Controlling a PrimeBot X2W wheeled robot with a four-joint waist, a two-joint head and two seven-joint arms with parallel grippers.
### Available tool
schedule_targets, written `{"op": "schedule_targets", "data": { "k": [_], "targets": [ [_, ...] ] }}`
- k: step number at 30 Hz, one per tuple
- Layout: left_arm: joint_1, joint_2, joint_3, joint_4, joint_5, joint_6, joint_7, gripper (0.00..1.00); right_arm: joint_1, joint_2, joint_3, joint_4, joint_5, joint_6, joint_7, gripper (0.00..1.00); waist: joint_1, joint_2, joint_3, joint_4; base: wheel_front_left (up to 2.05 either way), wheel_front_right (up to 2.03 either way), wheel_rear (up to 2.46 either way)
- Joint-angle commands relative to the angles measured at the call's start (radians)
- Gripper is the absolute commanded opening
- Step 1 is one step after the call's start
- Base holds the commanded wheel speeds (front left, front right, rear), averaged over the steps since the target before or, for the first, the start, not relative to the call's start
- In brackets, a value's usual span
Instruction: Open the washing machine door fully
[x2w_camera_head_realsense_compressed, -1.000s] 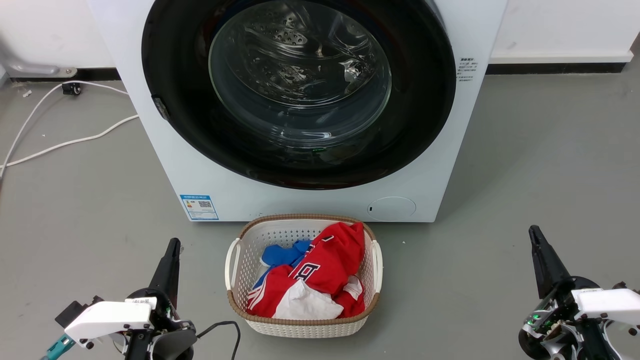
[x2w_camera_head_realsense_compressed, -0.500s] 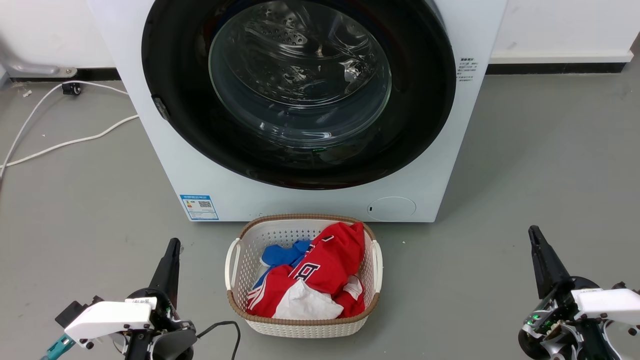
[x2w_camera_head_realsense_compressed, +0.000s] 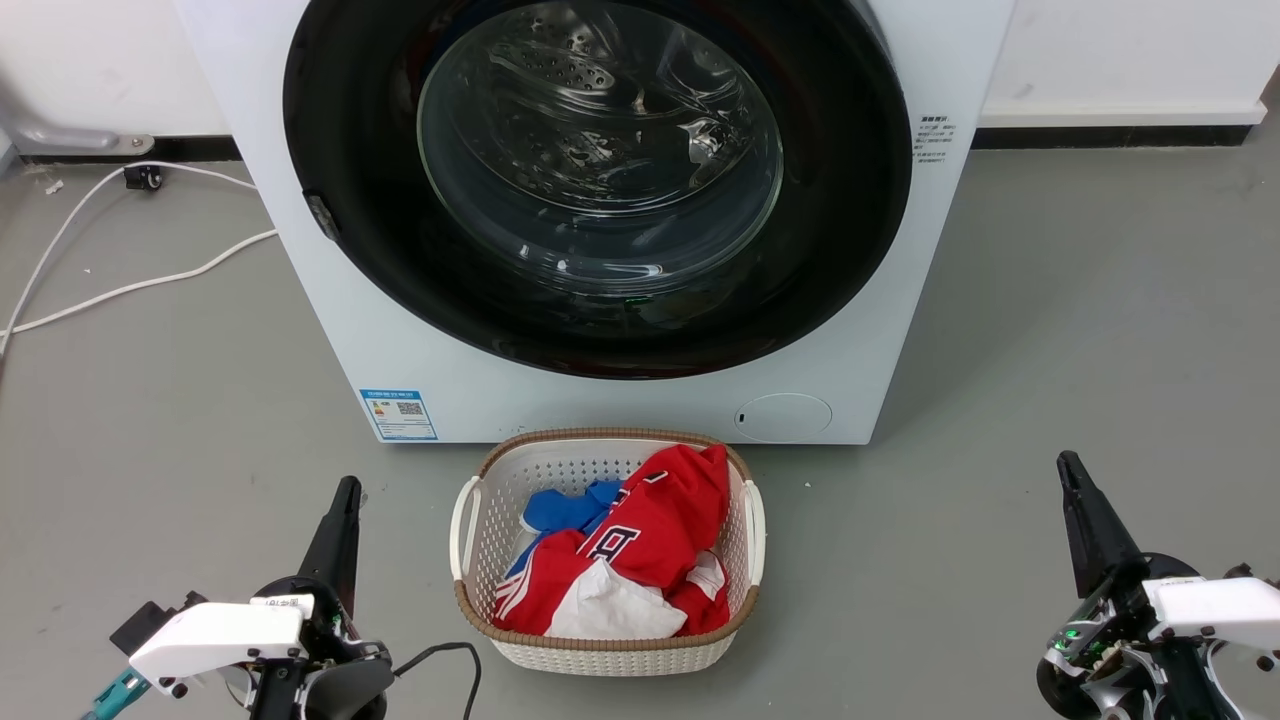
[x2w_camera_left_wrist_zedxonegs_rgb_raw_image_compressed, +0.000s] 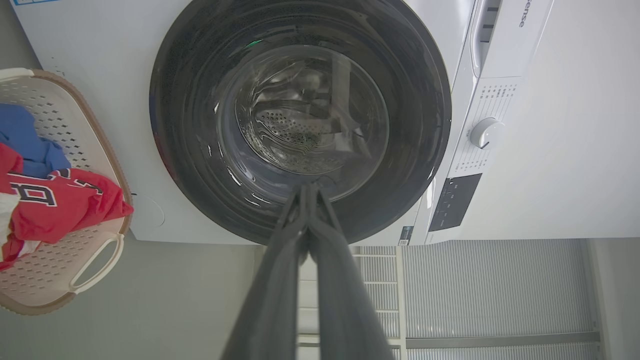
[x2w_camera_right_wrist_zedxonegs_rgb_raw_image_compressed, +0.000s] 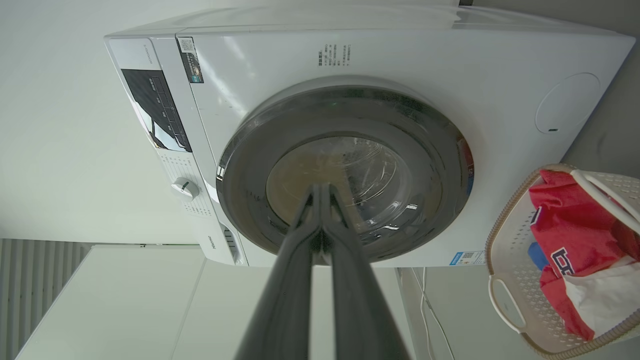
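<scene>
Checking head view first: nothing has moved over the last second. Arms, door (x2w_camera_head_realsense_compressed: 597, 170) and basket (x2w_camera_head_realsense_compressed: 605, 445) sit where they were; only the glints in the glass shifted slightly. I read that as task not started. The door looks shut flat on the washer (x2w_camera_head_realsense_compressed: 330, 330) front, behind the basket: glossy black rim, clear bulging glass, steel drum showing through. There's a small grey fitting (x2w_camera_head_realsense_compressed: 318, 215) on its left edge; can't tell latch or hinge. Left gripper (x2w_camera_head_realsense_compressed: 347, 495) and right gripper (x2w_camera_head_realsense_compressed: 1068, 465) are parked low, well short of the door, touching nothing. Left wrist view: left gripper (x2w_camera_left_wrist_zedxonegs_rgb_raw_image_compressed: 309, 187) fingers pressed together, empty, pointing at the door (x2w_camera_left_wrist_zedxonegs_rgb_raw_image_compressed: 300, 115). Right wrist view: right gripper (x2w_camera_right_wrist_zedxonegs_rgb_raw_image_compressed: 321, 189) likewise closed on nothing; the door (x2w_camera_right_wrist_zedxonegs_rgb_raw_image_compressed: 345, 170) rim stands proud of the panel, with no gap I can see.
</scene>
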Motion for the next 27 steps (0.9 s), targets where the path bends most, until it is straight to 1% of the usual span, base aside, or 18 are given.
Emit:
{"op": "schedule_targets", "data": {
  "k": [1, 2, 3, 5, 14, 18, 23, 27],
  "targets": [
    [-0.01, -0.001, 0.002, 0.001, 0.002, -0.003, 0.003, 0.0, -0.014, 0.003, -0.002, 0.002, -0.004, 0.003, 0.002, 0.0, 0.0, 0.0, 0.0, 0.0, 0.0, 0.0, 0.0],
    [-0.01, -0.001, 0.003, 0.001, 0.002, -0.003, 0.003, 0.0, -0.014, 0.003, -0.003, 0.001, -0.004, 0.003, 0.002, 0.0, 0.0, 0.0, 0.0, 0.0, 0.0, 0.0, 0.0],
    [0.0, 0.0, 0.0, 0.0, 0.002, 0.0, 0.0, 1.0, 0.0, 0.001, -0.001, 0.0, 0.0, 0.0, 0.0, 1.0, 0.0, 0.0, 0.0, 0.0, 0.0, 0.0, 0.0],
    [0.011, -0.003, -0.001, 0.017, 0.002, 0.0, 0.0, 1.0, 0.012, 0.003, 0.0, 0.016, 0.0, 0.0, 0.0, 1.0, 0.0, 0.0, 0.0, 0.0, 0.0, 0.0, 0.0],
    [0.019, -0.002, -0.046, -0.014, 0.026, 0.0, -0.04, 1.0, 0.032, 0.004, 0.029, -0.028, -0.017, 0.0, -0.044, 1.0, 0.0, 0.0, -0.001, 0.001, 0.0, 0.0, 0.0],
    [0.021, 0.007, -0.067, -0.029, 0.055, 0.0, -0.063, 1.0, 0.038, 0.005, 0.034, -0.046, -0.03, 0.0, -0.062, 1.0, 0.0, 0.0, -0.002, 0.002, 0.0, 0.0, 0.0],
    [0.022, 0.013, -0.074, -0.047, 0.137, 0.0, -0.087, 1.0, 0.044, 0.006, 0.028, -0.068, -0.102, 0.0, -0.084, 1.0, 0.0, 0.0, -0.003, 0.002, 0.0, 0.0, 0.0],
    [0.024, 0.01, -0.073, -0.068, 0.234, 0.0, -0.103, 1.0, 0.045, 0.002, 0.032, -0.09, -0.221, 0.0, -0.101, 1.0, 0.0, 0.0, -0.004, 0.002, 0.0, 0.0, 0.0]
  ]
}}
